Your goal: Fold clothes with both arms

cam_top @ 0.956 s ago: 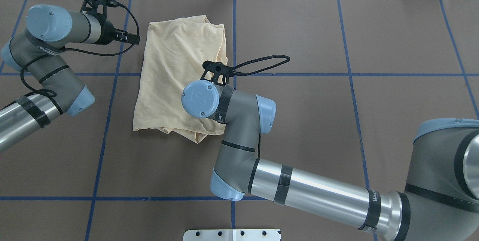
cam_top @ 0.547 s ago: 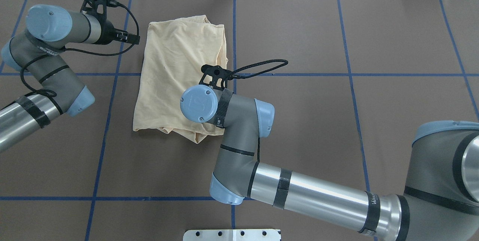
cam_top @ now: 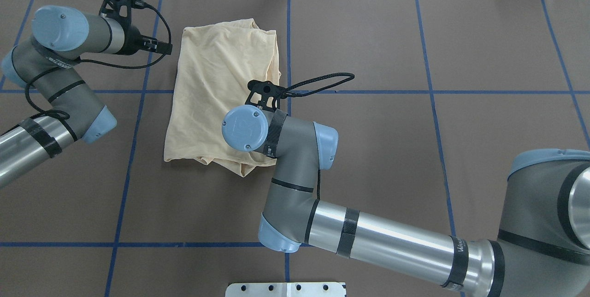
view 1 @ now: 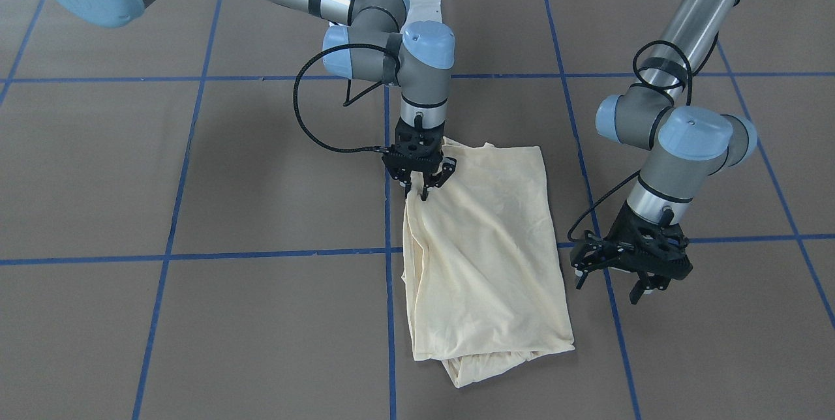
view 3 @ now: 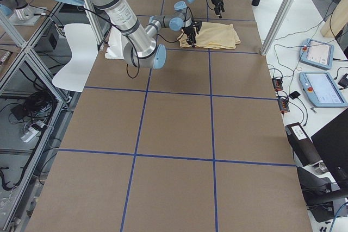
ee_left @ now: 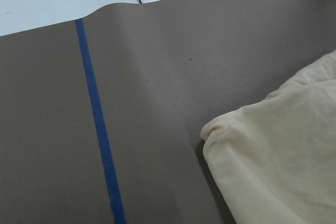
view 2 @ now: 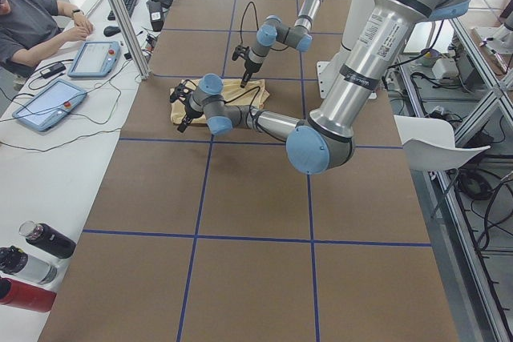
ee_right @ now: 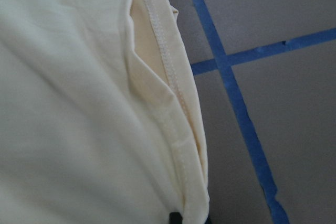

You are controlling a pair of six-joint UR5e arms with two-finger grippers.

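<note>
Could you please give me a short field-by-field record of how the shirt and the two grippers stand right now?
garment: pale cream-yellow folded shirt, a rough rectangle lying on the table; no print showing
surface: brown table with blue tape grid
left gripper: black two-finger left gripper, fingers open, beside the shirt and apart from it, holding nothing
right gripper: black two-finger right gripper, pointing down, tips at the shirt's side edge near the corner closest to the robot; whether it grips the cloth is unclear

Opposed overhead and front cameras share the shirt point(cam_top: 216, 71).
</note>
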